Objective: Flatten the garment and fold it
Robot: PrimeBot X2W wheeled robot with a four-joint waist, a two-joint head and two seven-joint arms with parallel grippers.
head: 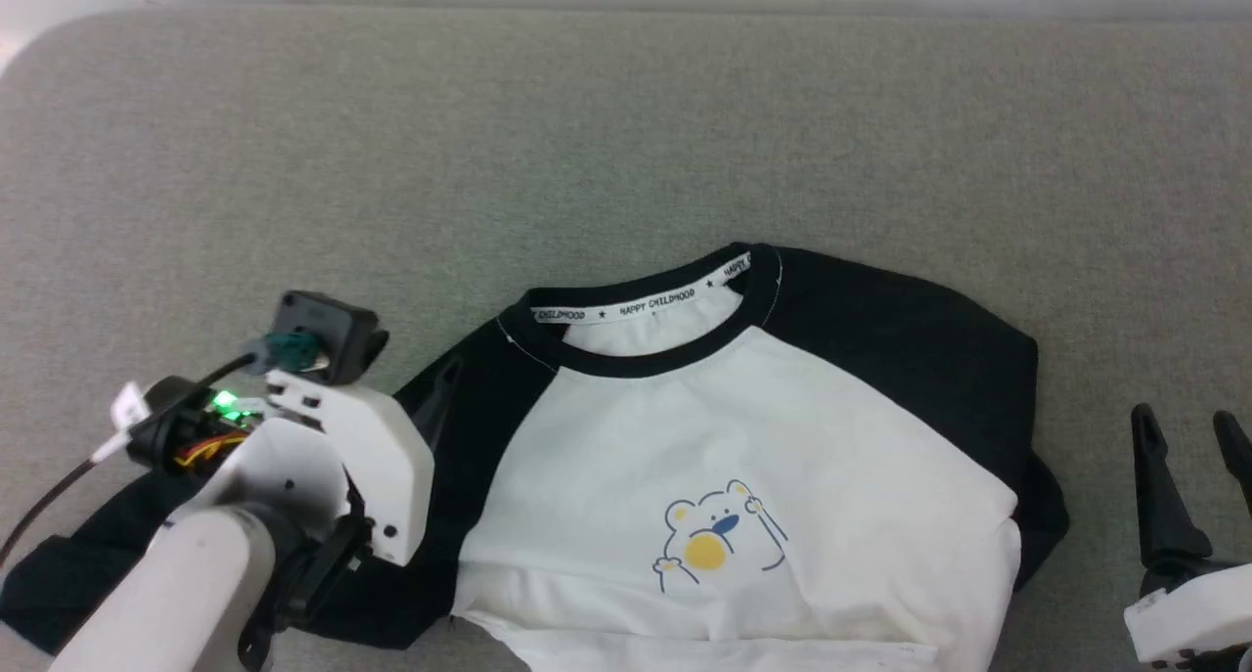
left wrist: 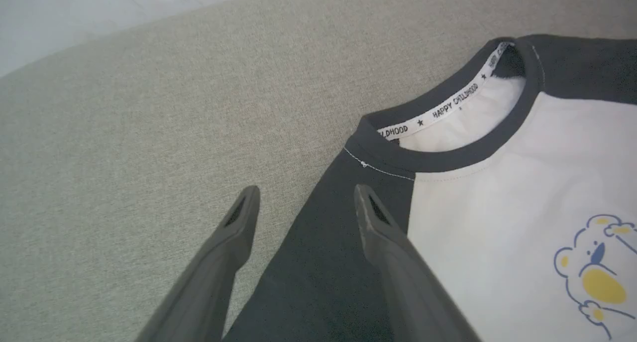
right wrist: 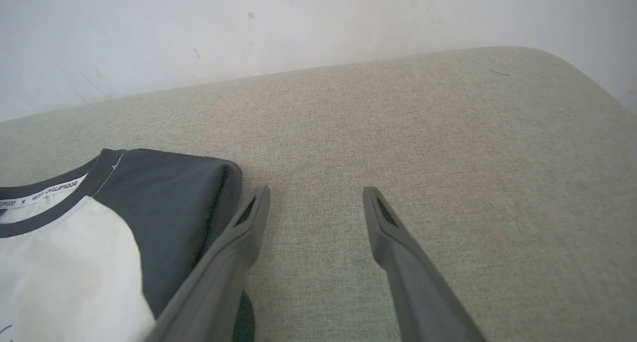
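Note:
The garment (head: 743, 437) is a white T-shirt with black raglan sleeves, a black collar and a small bear print. It lies face up on a grey fabric surface, and its bottom part is doubled over near the lower edge of the head view. My left gripper (left wrist: 306, 197) hovers open over the edge of the left black sleeve (left wrist: 318, 262), with nothing between its fingers. The right sleeve (right wrist: 174, 207) is folded in. My right gripper (head: 1185, 437) stands open just to the right of it, over bare fabric, holding nothing.
The grey upholstered surface (head: 626, 124) stretches far beyond the collar, with rounded corners at the far left (head: 39, 56) and the far right (right wrist: 562, 63). A white wall (right wrist: 318, 18) rises behind it. My pale left forearm (head: 196, 574) covers part of the left sleeve.

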